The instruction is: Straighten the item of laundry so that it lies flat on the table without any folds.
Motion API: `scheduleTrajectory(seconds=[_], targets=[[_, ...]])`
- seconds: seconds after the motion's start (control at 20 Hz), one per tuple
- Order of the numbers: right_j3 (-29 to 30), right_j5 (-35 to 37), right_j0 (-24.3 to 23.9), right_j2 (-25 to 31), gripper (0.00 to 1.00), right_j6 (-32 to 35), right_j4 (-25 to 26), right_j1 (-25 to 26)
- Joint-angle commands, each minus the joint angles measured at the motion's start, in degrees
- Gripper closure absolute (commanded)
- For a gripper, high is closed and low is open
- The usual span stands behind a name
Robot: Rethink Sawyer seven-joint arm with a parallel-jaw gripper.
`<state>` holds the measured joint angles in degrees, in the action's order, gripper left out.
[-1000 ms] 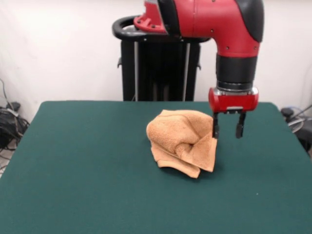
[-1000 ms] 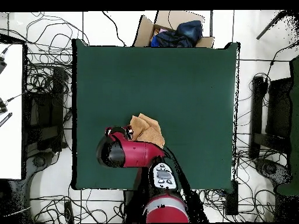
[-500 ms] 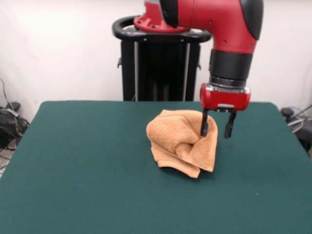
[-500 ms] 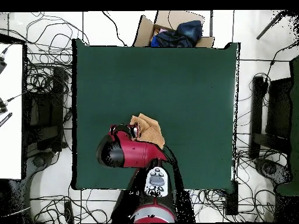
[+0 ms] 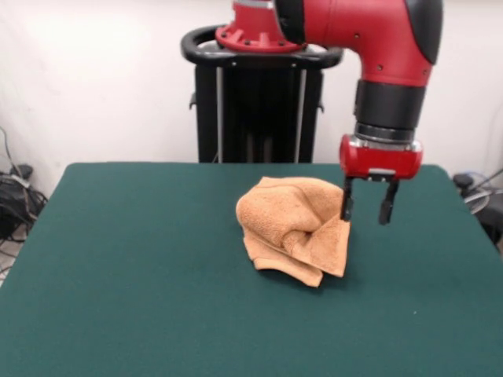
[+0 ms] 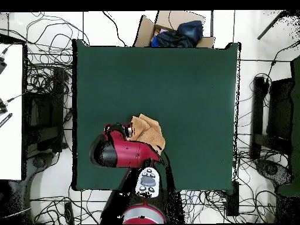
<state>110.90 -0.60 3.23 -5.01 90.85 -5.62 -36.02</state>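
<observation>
**Claw hanging open beside one crumpled towel**

At the towel's edge, on the picture's right in the front view, the gripper (image 5: 367, 206) is hanging with its two slim black fingers (image 5: 346, 204) spread apart and nothing between them. One finger is showing right against the cloth's upper corner; whether it is touching cannot be told. The other finger is hanging over bare felt. Above them, a glossy red wrist block and a black cylindrical joint are carrying up into the single red and black arm (image 5: 369, 35), which is bending over from the black pedestal (image 5: 259, 110) at the table's far side.

The one item of laundry (image 5: 295, 228) is lying in a bunched heap, not flat. It is orange-tan, nubby terry, rolled and folded over itself into a rounded lump with a thicker roll through its middle and a flap drooping toward the front. From overhead, the cloth (image 6: 147, 132) is sitting left of centre and toward the robot's side, with the arm's red body (image 6: 126, 153) covering its lower edge.

The table (image 5: 118, 298) is lying wide and rectangular beneath, dark green and matte like felt.

Beyond its far edge overhead, one open cardboard box (image 6: 173, 30) is holding dark blue cloth.
</observation>
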Motion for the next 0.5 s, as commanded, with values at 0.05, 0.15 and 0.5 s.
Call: scheduleTrajectory(seconds=[0.05, 0.15, 0.5], targets=[[-3.16, 4.54, 2.77, 1.41, 0.00, 14.43, -6.36, 3.44], [-3.65, 4.20, 3.37, 0.91, 0.00, 14.29, -7.26, 3.90], [-9.99, 7.31, 9.87, -9.06, 0.00, 12.04, -10.84, 8.34]])
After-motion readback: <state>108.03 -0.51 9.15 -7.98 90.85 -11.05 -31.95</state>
